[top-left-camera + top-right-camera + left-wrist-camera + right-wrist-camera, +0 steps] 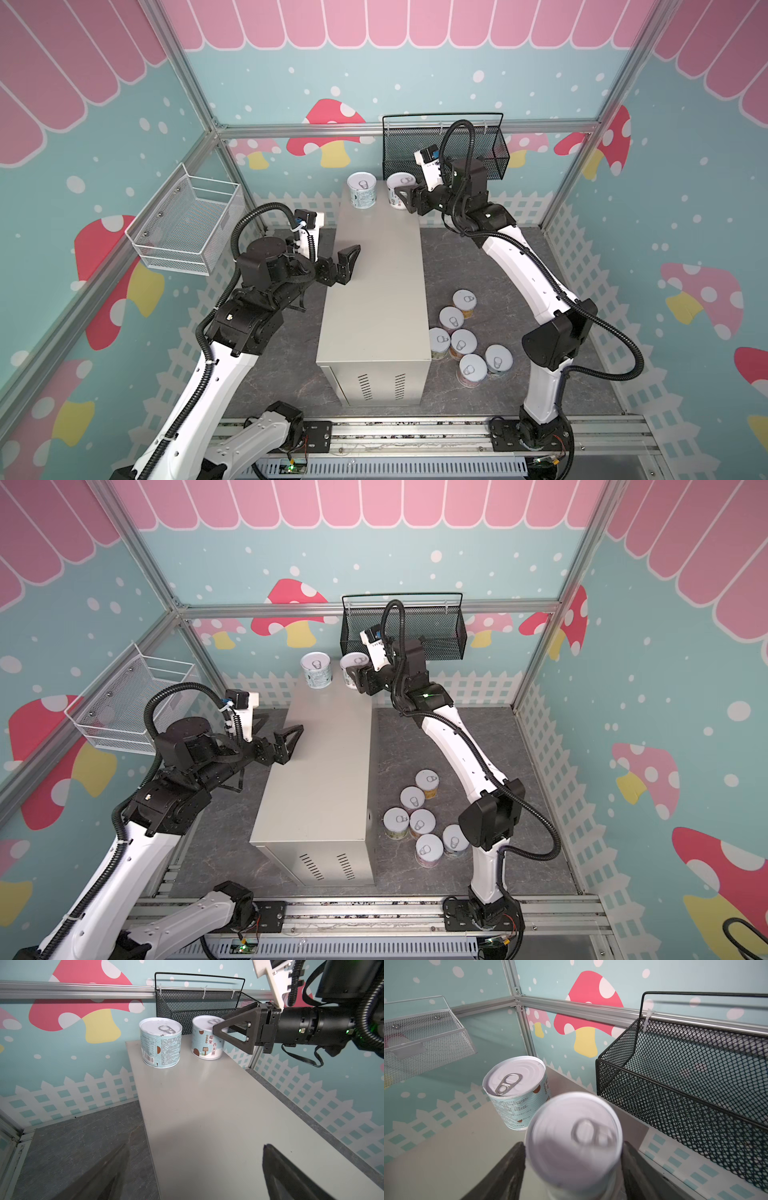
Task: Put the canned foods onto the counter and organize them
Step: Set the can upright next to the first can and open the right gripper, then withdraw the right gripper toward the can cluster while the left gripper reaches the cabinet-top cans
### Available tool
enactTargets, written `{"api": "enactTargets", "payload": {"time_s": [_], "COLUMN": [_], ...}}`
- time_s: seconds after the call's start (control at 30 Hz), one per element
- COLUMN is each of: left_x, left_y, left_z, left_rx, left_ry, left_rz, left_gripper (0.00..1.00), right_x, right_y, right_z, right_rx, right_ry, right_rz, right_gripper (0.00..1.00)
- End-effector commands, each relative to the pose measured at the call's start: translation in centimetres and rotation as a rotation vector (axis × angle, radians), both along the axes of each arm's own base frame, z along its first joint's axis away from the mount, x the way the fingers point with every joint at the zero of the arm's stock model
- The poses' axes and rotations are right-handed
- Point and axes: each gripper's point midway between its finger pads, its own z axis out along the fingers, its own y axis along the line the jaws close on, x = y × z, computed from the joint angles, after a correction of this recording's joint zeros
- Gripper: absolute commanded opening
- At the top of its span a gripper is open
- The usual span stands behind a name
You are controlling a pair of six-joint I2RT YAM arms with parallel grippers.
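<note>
Here, right hand (pixel 573 1159) clasps can (pixel 204 1043); counter (pixel 374 282) — beneath.

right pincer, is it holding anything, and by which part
The right pincer is shut on the blue can nearer the black basket, fingers on opposite sides of its wall below the lid. The left pincer is open, empty.
</note>
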Motion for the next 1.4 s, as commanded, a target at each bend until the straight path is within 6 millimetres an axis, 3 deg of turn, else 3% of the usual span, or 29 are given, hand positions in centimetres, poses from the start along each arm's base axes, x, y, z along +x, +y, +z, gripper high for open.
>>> {"api": "enactTargets", "payload": {"time_s": [0.0, 0.2, 0.33, 0.6, 0.73, 0.87, 0.9, 0.97, 1.17, 1.37], "left_x": [0.2, 0.2, 0.3, 0.3, 0.7, 1.8, 2.3, 3.4, 7.5, 12.1], "left_y": [-0.1, -0.2, -0.2, -0.2, 0.0, -1.1, -1.2, -1.3, -1.7, -2.9], "left_z": [-0.1, -0.1, -0.3, -0.2, 0.5, 2.7, 3.4, 4.7, 7.8, 7.9], "left_rx": [-0.005, -0.006, -0.005, -0.007, -0.026, -0.042, -0.041, -0.032, 0.007, -0.011], "left_ry": [-0.006, -0.004, 0.0, 0.0, 0.0, 0.03, 0.041, 0.054, 0.11, 0.144], "left_rz": [-0.008, -0.008, -0.01, -0.008, -0.001, -0.046, -0.044, -0.031, 0.012, 0.005], "left_gripper": [0.99, 0.99, 0.99, 0.99, 0.99, 0.99, 0.99, 0.99, 0.99, 0.99], "right_x": [0.8, 1.4, 1.3, 0.9, 0.5, -0.4, -1.5, -2.7, -7.0, -11.4], "right_y": [1.2, 1.4, 1.2, 0.5, -0.2, -1.3, -1.9, -2.5, -4.5, -6.9], "right_z": [-0.5, -1.1, -0.9, 1.1, 1.7, 1.5, 2.8, 2.9, 2.0, 1.3], "right_rx": [0.01, 0.013, 0.012, 0.035, 0.038, 0.008, 0.011, 0.0, -0.024, -0.019], "right_ry": [-0.012, -0.002, -0.004, -0.033, -0.021, 0.009, -0.004, 0.001, 0.028, 0.034], "right_rz": [0.03, 0.023, 0.011, -0.012, -0.039, -0.071, -0.07, -0.065, -0.051, -0.051], "right_gripper": [0.68, 0.69, 0.76, 0.84, 0.86, 0.89, 0.91, 0.97, 0.99, 0.99]}}
